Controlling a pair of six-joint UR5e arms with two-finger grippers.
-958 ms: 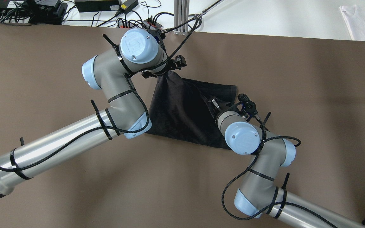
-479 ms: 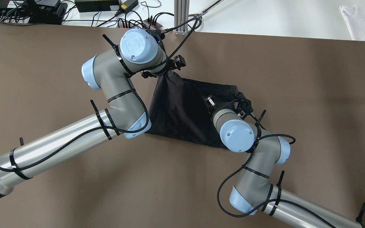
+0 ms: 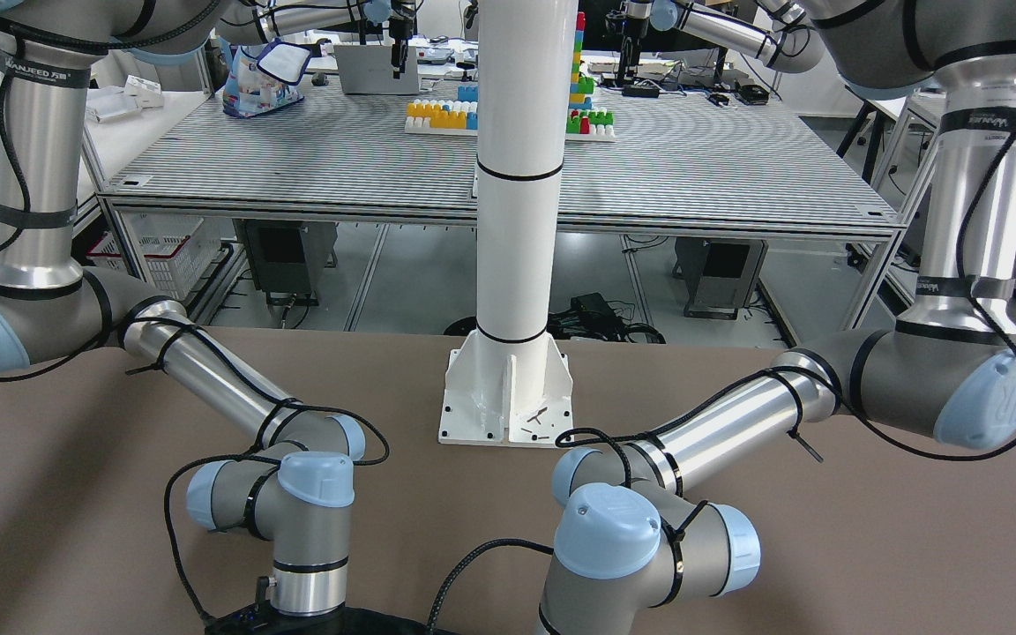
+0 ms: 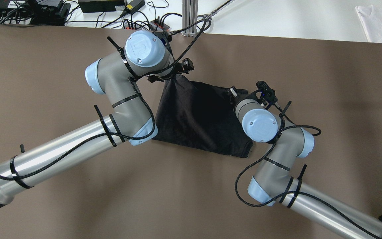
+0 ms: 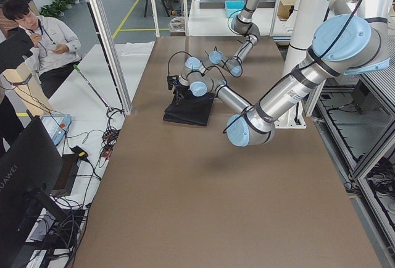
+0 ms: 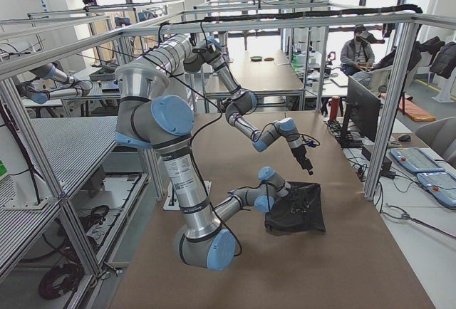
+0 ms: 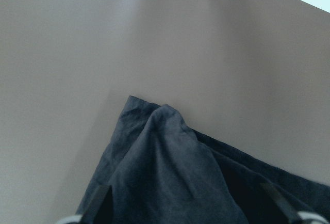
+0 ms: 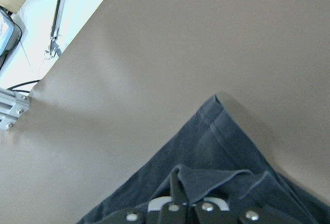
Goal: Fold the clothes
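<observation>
A black garment (image 4: 194, 113) lies folded on the brown table (image 4: 61, 83). It also shows in the exterior left view (image 5: 188, 108) and the exterior right view (image 6: 299, 209). My left gripper (image 4: 171, 75) is at the garment's far left corner and stands open over the cloth bunched up there. In the left wrist view the cloth (image 7: 170, 172) bulges up between the fingers (image 7: 98, 203). My right gripper (image 4: 242, 94) is at the far right corner. In the right wrist view it (image 8: 178, 195) is shut on a folded edge of the cloth (image 8: 216, 146).
A white cloth (image 4: 381, 23) lies on the white bench beyond the table's far right. Cables and power supplies (image 4: 45, 10) and an aluminium post (image 4: 191, 16) line the far edge. The white base column (image 3: 517, 220) stands between the arms. An operator (image 5: 37, 39) sits nearby.
My right gripper has moved away and to the right with the cloth edge, and the garment's near right corner now shows. The left gripper has stayed put.
</observation>
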